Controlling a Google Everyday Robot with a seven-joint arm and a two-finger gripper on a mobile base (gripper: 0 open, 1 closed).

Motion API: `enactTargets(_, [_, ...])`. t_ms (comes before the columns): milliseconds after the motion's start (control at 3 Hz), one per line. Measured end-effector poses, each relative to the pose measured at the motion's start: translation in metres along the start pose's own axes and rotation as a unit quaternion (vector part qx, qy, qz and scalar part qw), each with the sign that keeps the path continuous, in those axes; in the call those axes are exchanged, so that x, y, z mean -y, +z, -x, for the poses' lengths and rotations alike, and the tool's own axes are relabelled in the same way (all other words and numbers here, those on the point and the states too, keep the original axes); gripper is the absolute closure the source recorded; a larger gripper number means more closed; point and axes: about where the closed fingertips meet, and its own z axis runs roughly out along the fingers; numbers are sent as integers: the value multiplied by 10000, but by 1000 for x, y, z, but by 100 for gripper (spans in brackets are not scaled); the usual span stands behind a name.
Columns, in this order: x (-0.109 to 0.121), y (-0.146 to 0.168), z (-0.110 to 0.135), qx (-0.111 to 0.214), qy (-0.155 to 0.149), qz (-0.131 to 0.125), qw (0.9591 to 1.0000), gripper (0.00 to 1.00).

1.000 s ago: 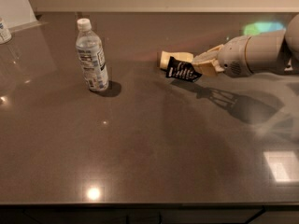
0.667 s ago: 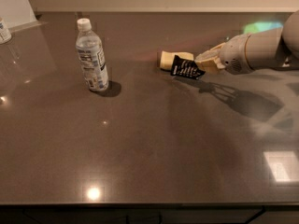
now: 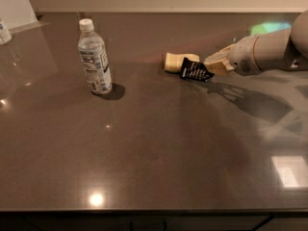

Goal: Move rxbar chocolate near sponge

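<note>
Your claw reaches in from the right edge of the worktop, over its far half, on the end of a pale grey arm. It is opening at the right end of the rxbar chocolate, and the cream fingers are letting go of that end of the wrapper.

The bar is a flat black wrapper with rows of small white print across its face. It sits skewed: its long side runs from the claw toward the left edge and a little toward the far edge, and the face is tipped up so you can see the print. A dark shadow lies on the worktop just beside it, on the near-right side. You cannot tell whether its lower edge rests on the surface or hangs just above it.

The sponge lies flat just left of the bar, a pale cream-yellow block with rounded corners, a little right of the middle and near the far edge. The bar's left end meets the sponge's right end; whether they touch cannot be made out.

A clear water bottle with a white cap stands upright toward the far left corner, well apart from both.
</note>
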Motion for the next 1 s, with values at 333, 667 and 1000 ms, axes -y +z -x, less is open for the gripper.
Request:
enactTargets(333, [-1,1,1,2,-8,14,10000,14])
enactTargets(667, [-3,2,2,4,-16,28,10000,0])
enactTargets(1000, [-3,2,2,4,-16,28,10000,0])
